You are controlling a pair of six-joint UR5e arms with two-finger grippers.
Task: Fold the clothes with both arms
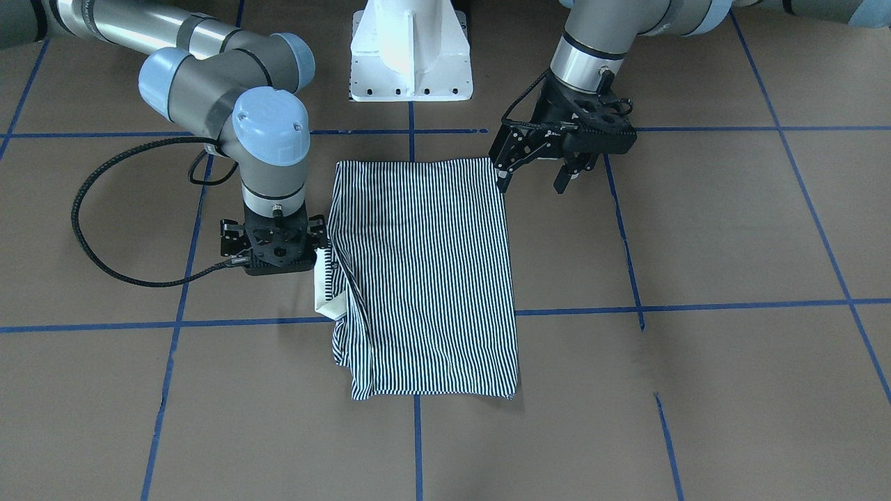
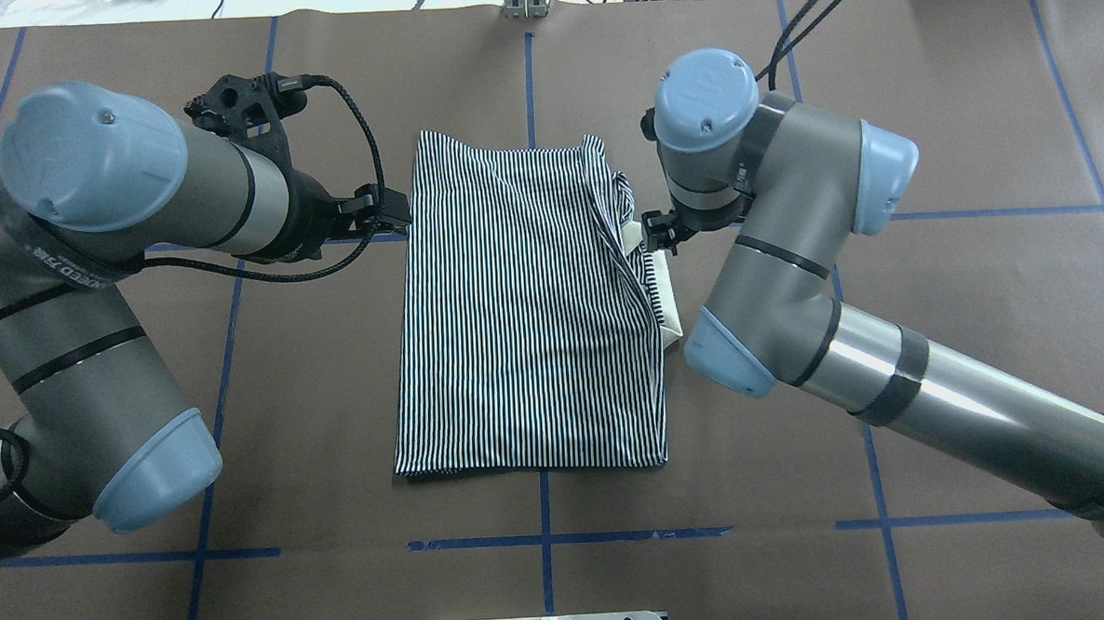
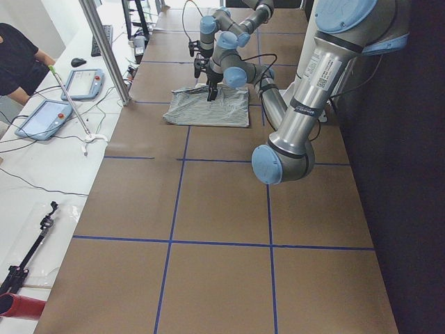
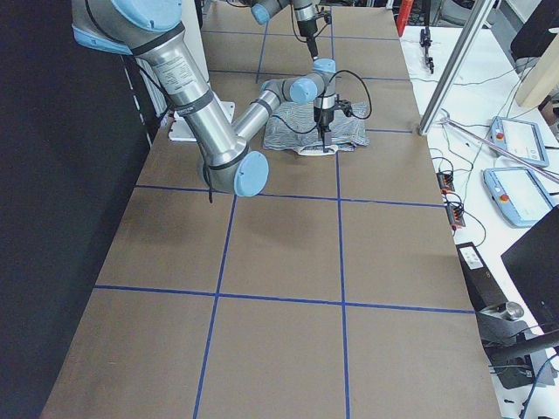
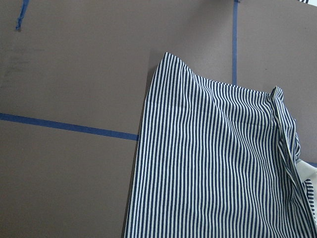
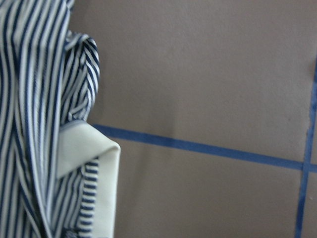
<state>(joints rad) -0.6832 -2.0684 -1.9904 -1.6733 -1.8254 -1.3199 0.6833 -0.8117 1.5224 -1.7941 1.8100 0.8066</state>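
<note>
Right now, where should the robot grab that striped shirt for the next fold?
Probably the shirt by its two far corners, one arm each, coming in from the long sides. It lies flat as a long rectangle, so lifting that short end would halve it. Steer clear of the lumpy white collar jutting out on the right arm's side.

The navy-and-white striped polo shirt (image 1: 424, 278) lies on the brown paper-covered table (image 1: 696, 243), between the black left gripper (image 1: 532, 182) and the black right gripper (image 1: 275, 247).

The polo shirt (image 1: 424, 278) has thin navy-and-white stripes, with a plain white collar (image 1: 326, 291) at its nine o'clock edge. The desk (image 1: 696, 229) is brown with blue tape lines (image 1: 696, 305). The left arm (image 2: 95, 302) and right arm (image 2: 793, 271) are grey, capped light blue.
</note>
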